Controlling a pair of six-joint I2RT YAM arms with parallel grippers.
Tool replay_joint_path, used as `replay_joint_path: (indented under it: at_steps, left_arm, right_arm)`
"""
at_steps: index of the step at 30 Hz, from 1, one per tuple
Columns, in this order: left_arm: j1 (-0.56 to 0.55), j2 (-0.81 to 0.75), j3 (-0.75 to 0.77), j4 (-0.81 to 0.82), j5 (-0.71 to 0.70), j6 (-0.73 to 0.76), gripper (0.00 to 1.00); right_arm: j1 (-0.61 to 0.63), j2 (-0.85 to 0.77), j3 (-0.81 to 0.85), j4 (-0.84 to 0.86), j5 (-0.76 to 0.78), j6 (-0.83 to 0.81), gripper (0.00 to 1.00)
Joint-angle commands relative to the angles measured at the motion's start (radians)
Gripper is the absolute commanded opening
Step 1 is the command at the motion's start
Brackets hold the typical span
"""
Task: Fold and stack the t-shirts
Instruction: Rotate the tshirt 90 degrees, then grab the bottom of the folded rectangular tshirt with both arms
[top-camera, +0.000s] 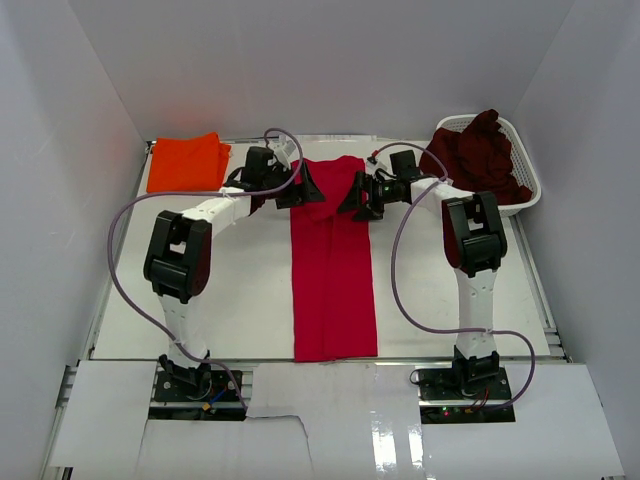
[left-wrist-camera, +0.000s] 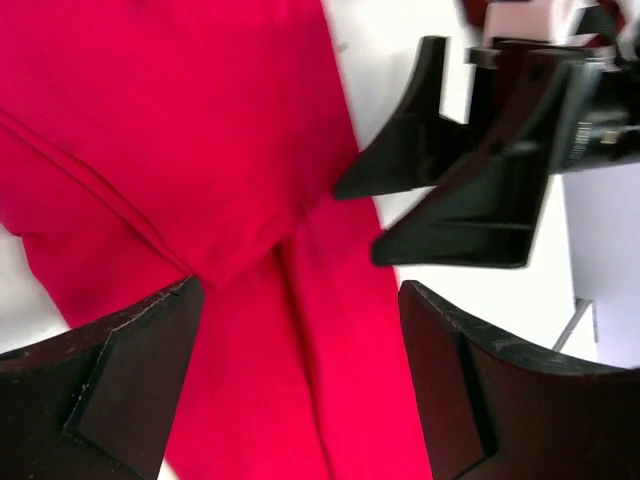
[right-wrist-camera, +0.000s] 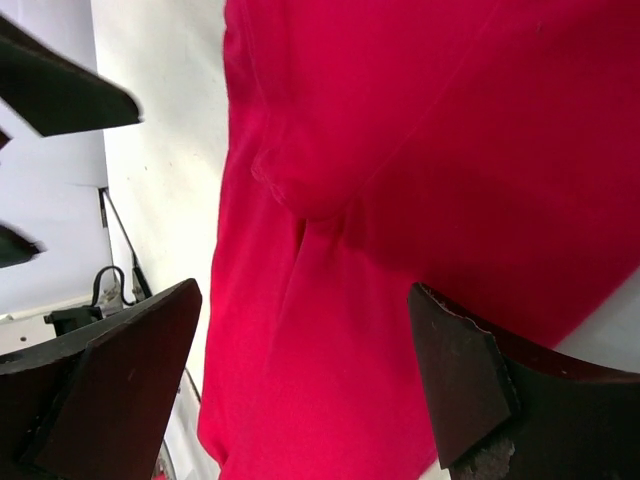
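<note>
The crimson red t-shirt (top-camera: 333, 280) lies as a long narrow strip down the middle of the table, its far end folded over. My left gripper (top-camera: 308, 187) and right gripper (top-camera: 352, 196) hover open on either side of that far end, nothing between their fingers. In the left wrist view the red t-shirt (left-wrist-camera: 200, 130) fills the space under the open left gripper (left-wrist-camera: 300, 335), and the right gripper's black fingers (left-wrist-camera: 470, 190) face it. The right wrist view shows the red cloth (right-wrist-camera: 420, 150) under the open right gripper (right-wrist-camera: 305, 345). An orange t-shirt (top-camera: 186, 162) lies folded at the back left. The maroon t-shirt (top-camera: 478, 152) is bunched in the basket.
A white lattice basket (top-camera: 528, 170) stands at the back right corner. White walls close in the table on three sides. Purple cables loop from both arms over the table (top-camera: 240, 290). The arm bases sit at the near edge.
</note>
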Motion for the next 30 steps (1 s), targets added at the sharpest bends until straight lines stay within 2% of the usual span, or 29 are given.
replay_joint_path:
  at_steps: [1,21,30]
  left_arm:
    - [0.001,0.051,0.024,-0.032,0.006,0.038,0.90]
    - [0.006,0.233,0.141,-0.057,-0.080,0.080,0.89]
    - [0.055,0.285,0.148,-0.057,-0.071,0.080,0.89]
  right_arm:
    - [0.009,0.020,0.006,0.012,-0.006,-0.023,0.90]
    - [0.009,0.121,0.107,-0.017,0.006,-0.030,0.90]
    - [-0.004,0.188,0.169,-0.018,0.006,-0.017,0.90]
